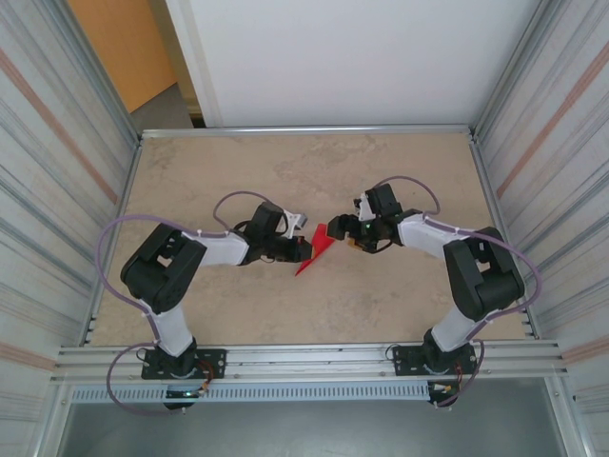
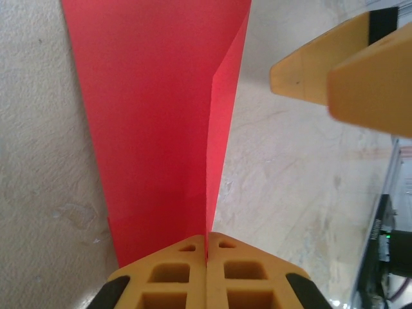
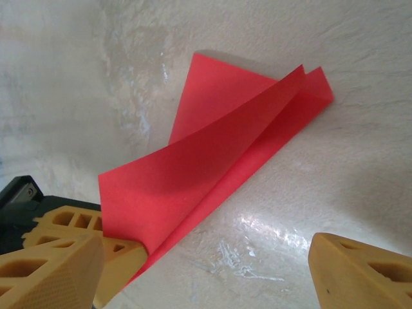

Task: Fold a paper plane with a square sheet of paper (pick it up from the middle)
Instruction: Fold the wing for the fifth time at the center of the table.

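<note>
Because only my closed left fingers [image 2: 174, 277] grip the folded paper [image 2: 154, 129], right fingers [image 3: 51, 270] open and empty, the flap beyond them may spring apart.

My left arm [image 1: 214, 249] bends at the elbow and reaches inward, and its end effector [image 2: 207, 243] is pinched flat together on the edge of the red paper [image 2: 154, 129]. My right arm [image 1: 438, 233] reaches in from the opposite side. Its end effector [image 3: 203, 254] is spread wide, fingers well apart and gripping nothing.
</note>
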